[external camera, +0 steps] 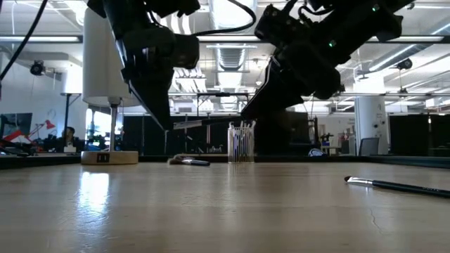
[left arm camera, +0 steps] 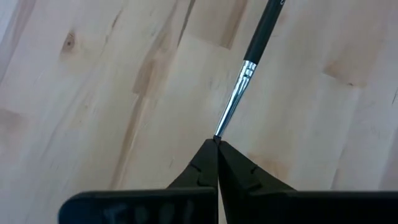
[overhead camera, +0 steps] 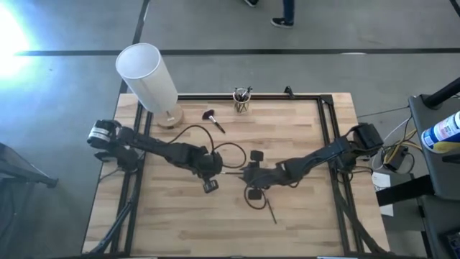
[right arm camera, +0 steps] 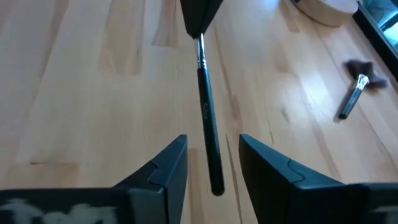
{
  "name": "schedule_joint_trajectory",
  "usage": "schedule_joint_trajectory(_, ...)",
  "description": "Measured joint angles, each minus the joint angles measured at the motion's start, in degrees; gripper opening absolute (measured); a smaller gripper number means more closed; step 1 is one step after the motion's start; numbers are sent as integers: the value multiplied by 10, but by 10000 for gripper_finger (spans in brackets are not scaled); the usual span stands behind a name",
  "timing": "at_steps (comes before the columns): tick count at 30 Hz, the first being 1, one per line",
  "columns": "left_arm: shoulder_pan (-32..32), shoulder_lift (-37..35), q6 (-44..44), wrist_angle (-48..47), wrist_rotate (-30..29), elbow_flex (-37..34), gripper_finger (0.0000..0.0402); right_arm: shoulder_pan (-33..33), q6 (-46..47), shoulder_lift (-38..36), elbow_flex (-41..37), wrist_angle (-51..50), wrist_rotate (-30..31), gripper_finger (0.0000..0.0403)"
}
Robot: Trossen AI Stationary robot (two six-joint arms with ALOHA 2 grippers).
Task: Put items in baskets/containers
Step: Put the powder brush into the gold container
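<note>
My left gripper (overhead camera: 213, 170) is mid-table, shut on a thin dark brush (left arm camera: 249, 65) with a silver ferrule. The brush reaches toward my right gripper (overhead camera: 251, 173). That gripper is open, and its fingers stand on either side of the brush's handle end (right arm camera: 211, 158) without touching it. The small glass cup (overhead camera: 242, 101) stands at the far edge with several brushes upright in it. A bushy-headed brush (overhead camera: 213, 119) lies flat near the cup. Another thin brush (overhead camera: 272, 211) lies on the table nearer the front. My left gripper pinches the brush between its two fingertips at the very tip of the bristle end (left arm camera: 217, 137), just past the ferrule. The brush sticks out from the fingers, at a steep angle to them, toward the table's right. It is lifted clear of the table (external camera: 188, 124), about level.
A big white cylinder (overhead camera: 147, 75) on a round wooden base stands at the far left corner. A dark frame (overhead camera: 327, 122) runs along the table's far and side edges. Bare wood lies in front of both grippers toward the near edge.
</note>
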Motion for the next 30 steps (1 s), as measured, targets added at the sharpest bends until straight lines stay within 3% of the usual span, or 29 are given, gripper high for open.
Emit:
schedule_joint_trajectory(9,0,0,3,1,0,0,0,0,14,15,13,-23,0,98)
schedule_joint_trajectory(18,0,0,6,-3,-1,0,0,0,13,12,10,-23,-1,24)
schedule_joint_trajectory(21,0,-1,6,-3,-6,0,4,0,11,12,10,-24,-1,19)
schedule_joint_trajectory(24,-5,-1,12,-16,-36,0,17,0,12,11,4,-24,1,20)
schedule_joint_trajectory(30,-43,-12,60,10,-166,-26,53,-1,36,10,-47,22,32,20)
